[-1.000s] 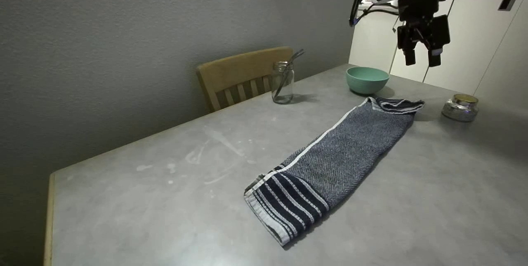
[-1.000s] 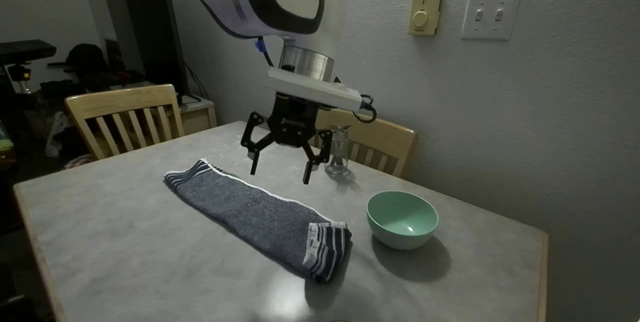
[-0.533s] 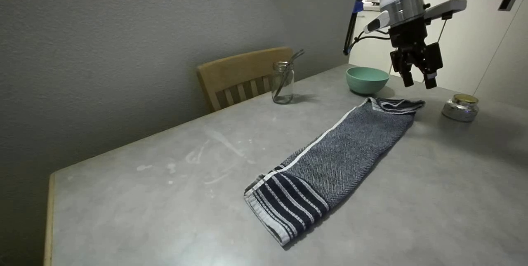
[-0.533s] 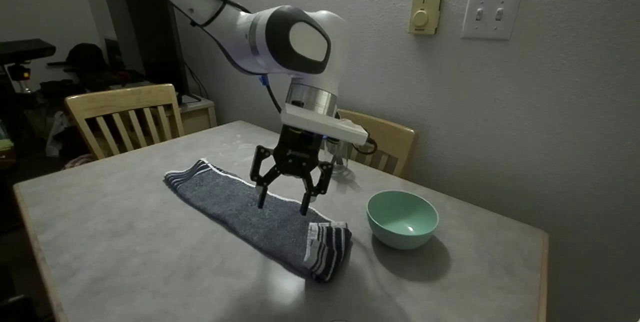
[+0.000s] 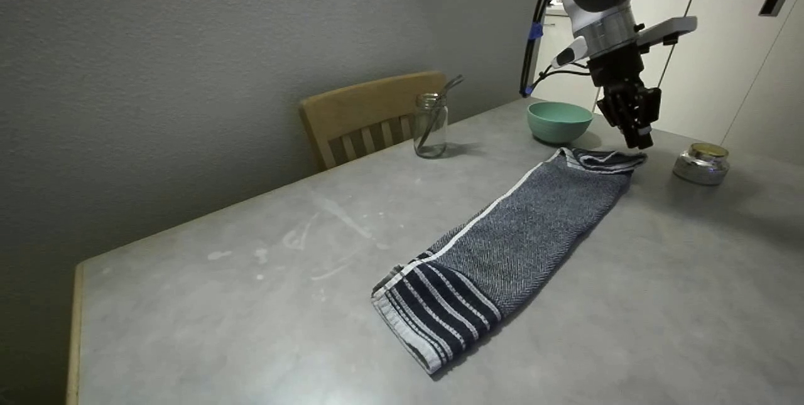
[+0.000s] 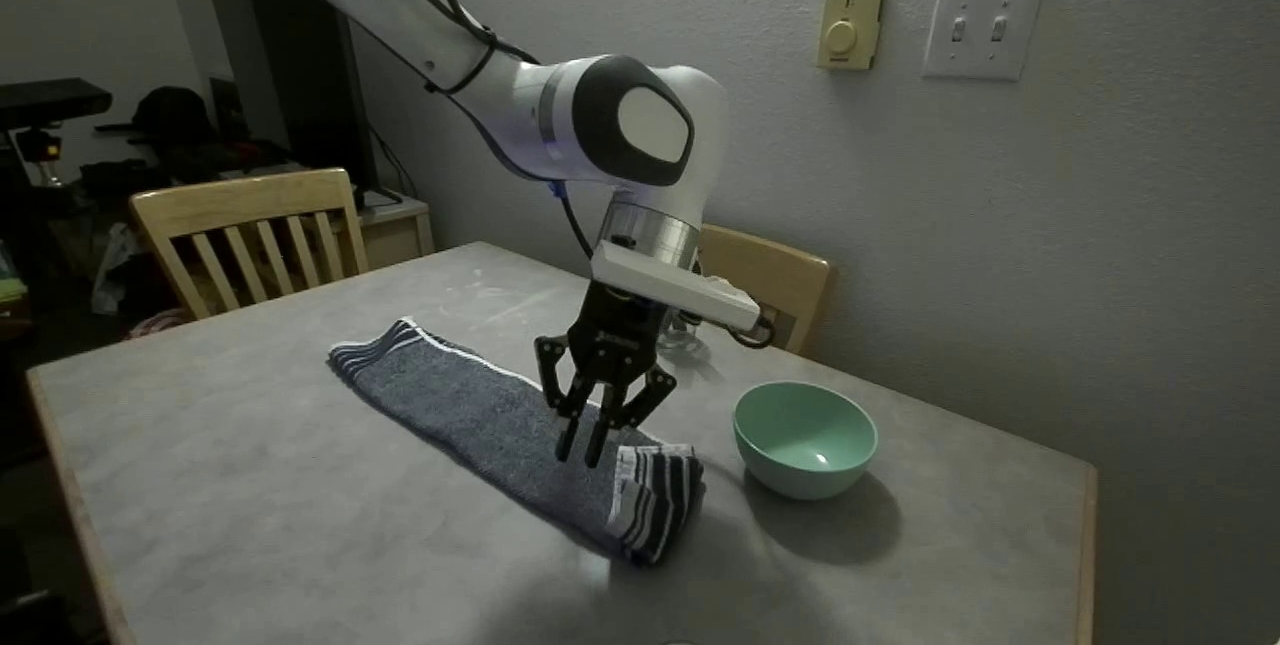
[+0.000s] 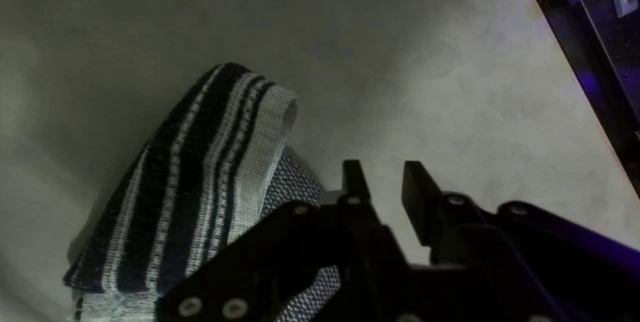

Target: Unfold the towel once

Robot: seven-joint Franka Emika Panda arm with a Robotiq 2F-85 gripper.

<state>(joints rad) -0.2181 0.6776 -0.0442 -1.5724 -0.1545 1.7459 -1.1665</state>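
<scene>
Grey, rough-textured wall [image 5: 188, 78] rises behind a pale table [image 5: 207, 329] edged with a tan strip. Over the table reaches the white arm [image 6: 560, 120], bent downward at a black-and-white joint. A wooden chair [image 5: 370, 100] on the wall side shows in both exterior views.

The towel [image 5: 515, 235] lies long and narrow on the table, dark grey terry, with a pale edging down one long side and white stripes at both ends. At the end nearer the gripper [image 6: 580, 455], the striped part is turned back on top of the cloth.

That gripper, black, points down at a tilt near the turned-back end. Its fingers [image 7: 419, 202] stand apart with a narrow gap, and in the wrist view the table shows between them, just beside the striped flap.

A mint-green bowl [image 5: 559, 129] stands near the same end of the towel, apart from it. Close to the chair is a clear glass jar [image 5: 431, 135], upright. Smaller is a low silvery container [image 5: 699, 167] with a gold-toned top, across the towel's end from the bowl. Thin sticks [image 5: 450, 86] lean in the jar, their tips above its rim.
</scene>
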